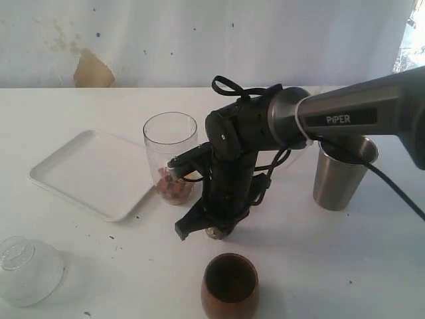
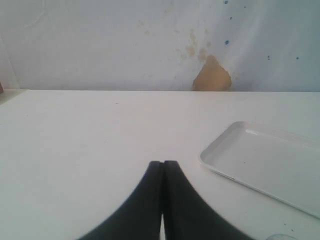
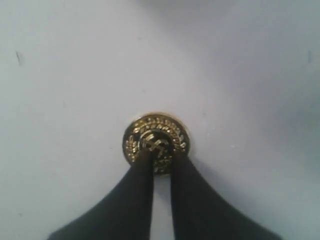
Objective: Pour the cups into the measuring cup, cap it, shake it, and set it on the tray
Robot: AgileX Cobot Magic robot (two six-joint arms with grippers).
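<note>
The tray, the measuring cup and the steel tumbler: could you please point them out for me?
tray (image 1: 89, 169), exterior view, bare middle of its floor.
measuring cup (image 1: 169, 147), exterior view, clear upper wall.
steel tumbler (image 1: 337, 183), exterior view, front of its side.

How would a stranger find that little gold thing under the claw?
On the white table, follow the black robot arm down to its right gripper. At its fingertips lies a small round gold disc with an embossed pattern, between the tall clear glass cylinder and the rounded brown wooden cup. It alone is gold and coin-flat; its neighbours are cups.
</note>
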